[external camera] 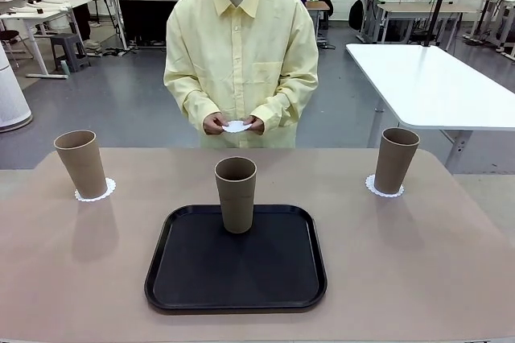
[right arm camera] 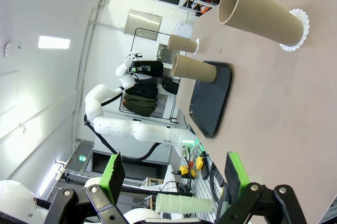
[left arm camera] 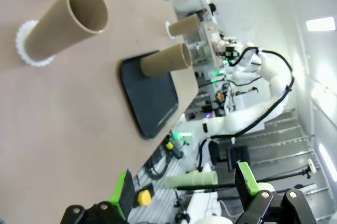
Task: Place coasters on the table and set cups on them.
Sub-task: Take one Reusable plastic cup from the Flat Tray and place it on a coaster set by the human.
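Left gripper first: green-padded fingers spread wide, nothing between them, touching nothing. Right gripper, same story: jaws parted and empty.

Across the table the person, in a pale yellow shirt, has the action. One hand and the other hand meet at waist height, fingertips pinching the held coaster. It is a small white disc, up off the surface, beyond the far edge.

Out onto the table now, a smooth beige-tan top with rounded far corners. On the left side, the left cup stands upright on the left coaster, with the lacy white rim peeking out around its base. Well apart on the right side, the right cup stands upright on the right coaster, the scalloped edge showing just the same.

Between them, nearer the robot's side, lies the black tray, square with rounded corners and a raised lip. The middle cup stands upright on the tray's far part, its base straight on the black surface.

And the room: a grey floor behind the person, and a white table off to the right, apart from the tan one. Further back there are more benches and a stool at far left. Bright ceiling panels show in the wrist views.
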Controlling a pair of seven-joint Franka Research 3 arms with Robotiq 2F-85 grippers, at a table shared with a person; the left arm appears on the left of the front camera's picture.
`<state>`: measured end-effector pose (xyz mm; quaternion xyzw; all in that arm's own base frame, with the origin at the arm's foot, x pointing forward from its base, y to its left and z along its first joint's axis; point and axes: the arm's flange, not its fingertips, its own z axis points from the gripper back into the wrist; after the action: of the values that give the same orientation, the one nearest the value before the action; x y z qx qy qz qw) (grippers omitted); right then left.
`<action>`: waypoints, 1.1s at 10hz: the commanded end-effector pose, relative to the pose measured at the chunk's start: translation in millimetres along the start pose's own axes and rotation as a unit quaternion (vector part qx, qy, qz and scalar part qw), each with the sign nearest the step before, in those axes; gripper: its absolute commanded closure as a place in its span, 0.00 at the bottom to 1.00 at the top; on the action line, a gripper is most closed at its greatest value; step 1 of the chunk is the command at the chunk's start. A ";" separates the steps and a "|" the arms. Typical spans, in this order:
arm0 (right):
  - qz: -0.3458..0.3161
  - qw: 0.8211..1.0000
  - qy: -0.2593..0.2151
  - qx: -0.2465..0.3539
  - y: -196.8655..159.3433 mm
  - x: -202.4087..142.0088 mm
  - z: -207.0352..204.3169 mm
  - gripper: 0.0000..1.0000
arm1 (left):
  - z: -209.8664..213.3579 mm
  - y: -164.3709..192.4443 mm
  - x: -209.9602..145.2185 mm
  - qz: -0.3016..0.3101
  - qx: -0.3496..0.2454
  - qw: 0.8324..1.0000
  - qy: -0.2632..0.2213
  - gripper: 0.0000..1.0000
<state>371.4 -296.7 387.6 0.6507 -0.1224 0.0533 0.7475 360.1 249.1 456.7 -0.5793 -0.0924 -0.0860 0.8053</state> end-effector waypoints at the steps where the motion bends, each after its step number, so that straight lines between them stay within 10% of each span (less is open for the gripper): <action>1: -0.008 1.000 -0.001 -0.004 0.7 0.6 0.1 0.00 | -1.2 0.3 -3.4 -0.029 -0.012 1.000 0.001 0.00; 11: -0.008 1.000 -0.001 -0.004 0.7 0.6 0.1 0.00 | 0.0 0.0 0.0 0.000 0.000 1.000 0.000 0.00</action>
<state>371.4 -296.7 387.6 0.6507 -0.1224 0.0533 0.7475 360.8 247.7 456.0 -0.5781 -0.0938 -0.0913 0.8054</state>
